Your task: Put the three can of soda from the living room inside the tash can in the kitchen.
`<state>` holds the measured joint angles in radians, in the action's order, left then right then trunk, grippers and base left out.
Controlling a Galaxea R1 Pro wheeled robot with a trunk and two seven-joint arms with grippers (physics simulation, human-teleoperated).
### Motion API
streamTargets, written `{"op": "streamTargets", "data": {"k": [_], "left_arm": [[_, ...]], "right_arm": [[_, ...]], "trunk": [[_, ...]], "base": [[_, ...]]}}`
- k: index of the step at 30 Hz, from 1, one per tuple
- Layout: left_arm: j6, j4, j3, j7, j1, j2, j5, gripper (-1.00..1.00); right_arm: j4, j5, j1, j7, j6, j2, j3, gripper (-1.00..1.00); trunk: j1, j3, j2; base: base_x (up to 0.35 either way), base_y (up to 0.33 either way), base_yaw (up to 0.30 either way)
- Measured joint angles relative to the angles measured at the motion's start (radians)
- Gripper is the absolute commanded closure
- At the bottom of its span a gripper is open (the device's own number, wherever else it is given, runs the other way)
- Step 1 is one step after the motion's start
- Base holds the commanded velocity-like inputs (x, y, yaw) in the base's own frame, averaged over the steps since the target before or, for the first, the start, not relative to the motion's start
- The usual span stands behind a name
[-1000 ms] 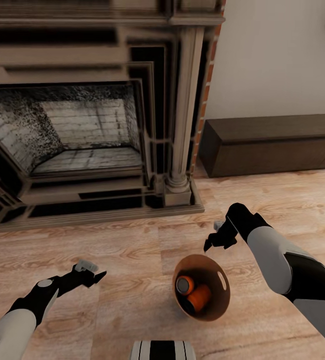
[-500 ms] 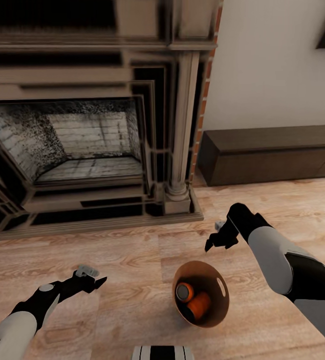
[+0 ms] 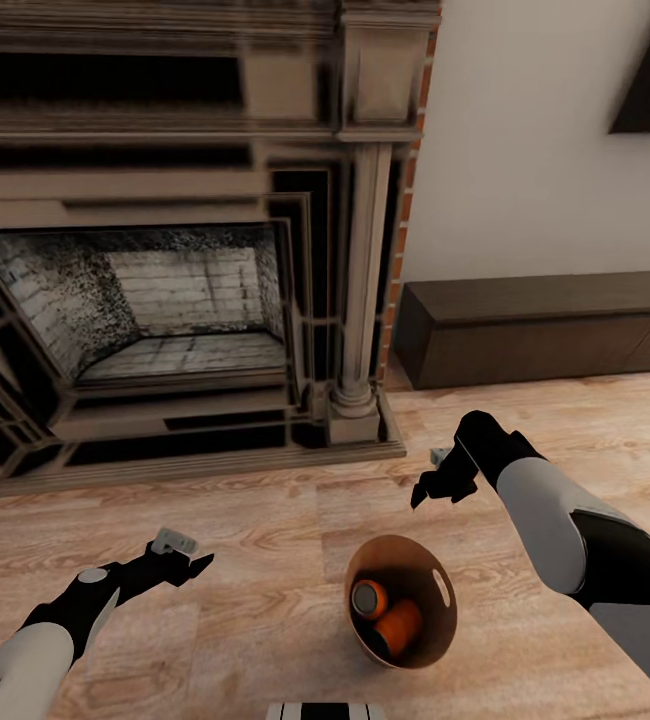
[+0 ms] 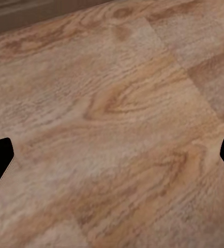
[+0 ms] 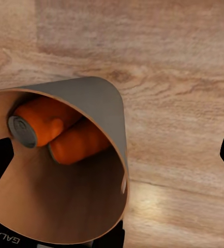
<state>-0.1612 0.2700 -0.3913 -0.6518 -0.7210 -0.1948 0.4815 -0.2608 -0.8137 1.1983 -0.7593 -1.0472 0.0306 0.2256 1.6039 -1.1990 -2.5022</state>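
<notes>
Trash can stands on the wood plank floor, just below and in front of the right end effector, with two orange soda cans lying inside, touching. Right end effector is spread and empty above the rim. Left end effector is spread over bare floor, well apart from the can.

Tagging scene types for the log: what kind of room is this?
Likely a living room: a fireplace with brick edging, a long low dark-brown cabinet along the wall, and a light wood plank floor.
</notes>
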Motion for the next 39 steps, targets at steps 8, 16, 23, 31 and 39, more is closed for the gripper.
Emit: {"op": "streamTargets", "data": {"k": [8,16,23,31,39], "left_arm": [[0.0,0.0,0.0,0.0,0.0,0.0,0.0,-1.0],[0.0,0.0,0.0,0.0,0.0,0.0,0.0,-1.0],[0.0,0.0,0.0,0.001,0.0,0.0,0.0,-1.0],[0.0,0.0,0.0,0.002,0.0,0.0,0.001,-1.0],[0.0,-0.002,0.001,0.032,0.0,0.001,0.002,-1.0]], "right_arm": [[-0.001,0.0,-0.012,0.001,0.0,0.0,0.0,-1.0],[-0.003,-0.001,-0.036,0.001,0.0,0.001,0.001,-1.0],[-0.003,0.002,-0.052,0.001,0.009,0.011,0.0,-1.0],[-0.026,0.002,-0.082,0.001,0.011,0.012,0.0,-1.0],[-0.066,0.002,-0.114,0.0,0.012,0.013,0.0,-1.0]], "trunk": [[-0.004,0.031,0.002],[-0.031,0.057,0.051],[-0.058,0.079,0.1],[-0.088,0.104,0.156],[-0.119,0.129,0.212]], "base": [[0.0,0.0,0.0],[0.0,0.0,0.0],[0.0,0.0,0.0],[0.0,0.0,0.0],[0.0,0.0,0.0]]}}
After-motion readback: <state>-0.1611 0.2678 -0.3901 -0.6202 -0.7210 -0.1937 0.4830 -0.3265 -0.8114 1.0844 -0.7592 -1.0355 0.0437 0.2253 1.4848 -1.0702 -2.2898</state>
